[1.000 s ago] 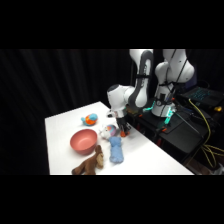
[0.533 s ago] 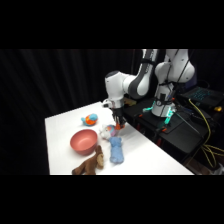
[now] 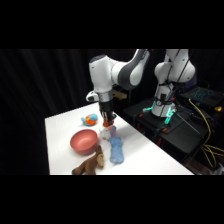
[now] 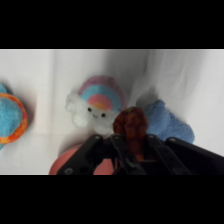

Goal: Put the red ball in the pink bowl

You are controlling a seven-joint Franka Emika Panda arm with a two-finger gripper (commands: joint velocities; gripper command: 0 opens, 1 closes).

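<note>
One red ball [image 4: 131,126] is clamped in the hand [image 4: 131,145], lifted above the plush toy [image 4: 97,105]. The pink bowl [image 3: 83,141] lies at eight o'clock; if released early, the ball could be dropped short onto the bench [image 3: 60,125].

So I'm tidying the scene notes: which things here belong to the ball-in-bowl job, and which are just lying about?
Job:
- red ball, held in the gripper above the table
- pink bowl

Lying about:
- orange-and-blue round toy
- white-and-blue plush toy
- blue cloth toy
- brown plush toy
</note>
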